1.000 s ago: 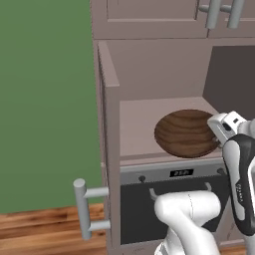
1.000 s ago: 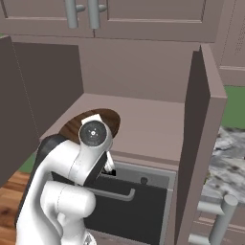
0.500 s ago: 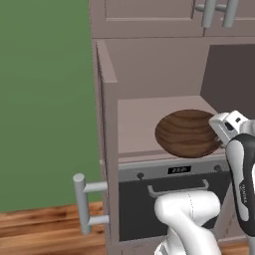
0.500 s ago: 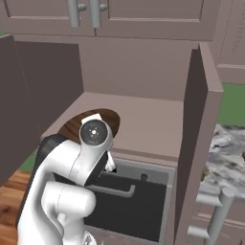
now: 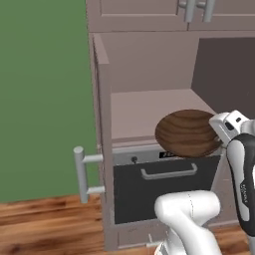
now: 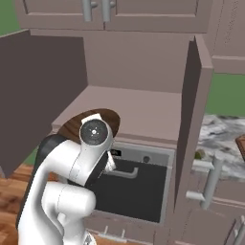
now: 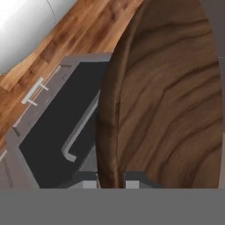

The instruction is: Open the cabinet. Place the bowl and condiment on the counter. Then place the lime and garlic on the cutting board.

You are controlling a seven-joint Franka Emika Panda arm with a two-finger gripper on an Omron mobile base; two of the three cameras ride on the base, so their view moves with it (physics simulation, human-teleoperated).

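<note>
Presently we are finding the gripper (image 7: 111, 179) clamped on the rim of the bowl (image 5: 188, 132), one finger to each side of the edge in the hand view. We are seeing the bowl held in the air at the front lip of the open cabinet (image 5: 149, 107) shelf, overhanging the dark oven (image 5: 159, 187) below. We are noting the cabinet door (image 6: 189, 124) standing wide open, and marble counter (image 6: 221, 139) lying beyond it.

Dark-brown wooden bowl (image 5: 188, 132) overhangs the open cabinet's (image 5: 144, 107) shelf edge.
</note>
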